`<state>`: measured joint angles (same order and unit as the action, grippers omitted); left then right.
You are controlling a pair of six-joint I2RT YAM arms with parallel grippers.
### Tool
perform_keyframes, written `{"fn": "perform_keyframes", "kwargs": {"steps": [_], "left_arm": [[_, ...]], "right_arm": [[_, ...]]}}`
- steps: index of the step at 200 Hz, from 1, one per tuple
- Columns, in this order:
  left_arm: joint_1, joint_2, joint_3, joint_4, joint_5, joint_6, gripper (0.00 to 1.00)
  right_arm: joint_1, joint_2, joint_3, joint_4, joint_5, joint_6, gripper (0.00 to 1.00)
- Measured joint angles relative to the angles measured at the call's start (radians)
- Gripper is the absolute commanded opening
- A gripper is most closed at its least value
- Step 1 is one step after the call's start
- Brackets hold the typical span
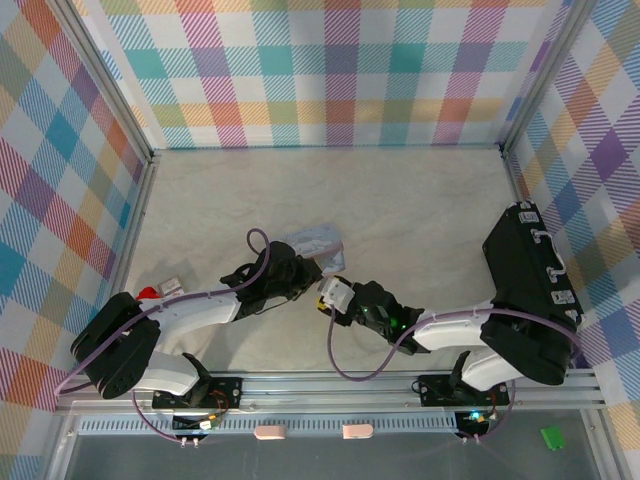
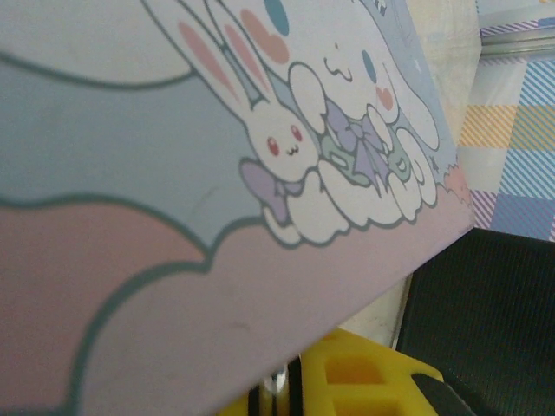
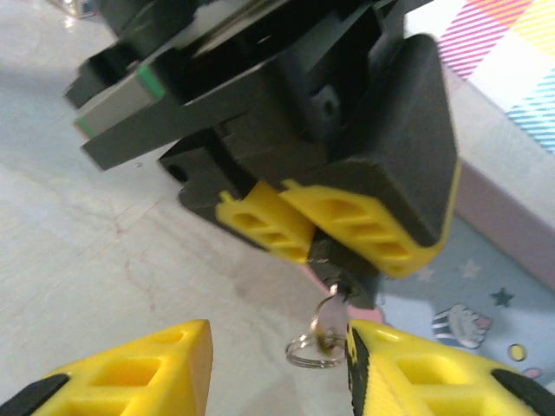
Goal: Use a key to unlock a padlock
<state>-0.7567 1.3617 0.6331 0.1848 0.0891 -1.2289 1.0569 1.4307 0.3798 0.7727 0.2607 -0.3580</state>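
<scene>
The small dark padlock (image 3: 345, 270) is pinched between the yellow fingers (image 3: 260, 224) of my left gripper (image 1: 305, 276), which is shut on it beside the pale-blue cartoon tin (image 1: 318, 243). The key (image 3: 332, 314) sticks out of the padlock's underside, and its silvery ring (image 3: 310, 353) hangs below. My right gripper (image 3: 277, 340) is open just under it; the key lies close against its right finger (image 3: 408, 373), and the left finger (image 3: 139, 374) stands well apart. In the left wrist view the tin (image 2: 217, 191) is pressed close, with my left gripper (image 2: 290, 392) at the bottom edge.
A large black case (image 1: 530, 280) lies at the right side of the table. Small red and white items (image 1: 160, 290) sit near the left wall. Plaid walls (image 1: 330, 70) close in the back and both sides.
</scene>
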Motion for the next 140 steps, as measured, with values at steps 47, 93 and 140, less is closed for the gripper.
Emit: {"fn": "perform_keyframes", "kwargs": {"steps": [47, 93, 140], "left_arm": [[0.0, -0.004, 0.0, 0.0, 0.0, 0.0, 0.0], [0.0, -0.004, 0.0, 0.0, 0.001, 0.0, 0.0], [0.0, -0.004, 0.0, 0.004, 0.0, 0.0, 0.0]], "right_arm": [[0.003, 0.068, 0.0, 0.09, 0.076, -0.033, 0.31], [0.003, 0.081, 0.002, 0.111, 0.099, -0.035, 0.22], [0.003, 0.081, 0.005, 0.105, 0.099, -0.01, 0.13]]}}
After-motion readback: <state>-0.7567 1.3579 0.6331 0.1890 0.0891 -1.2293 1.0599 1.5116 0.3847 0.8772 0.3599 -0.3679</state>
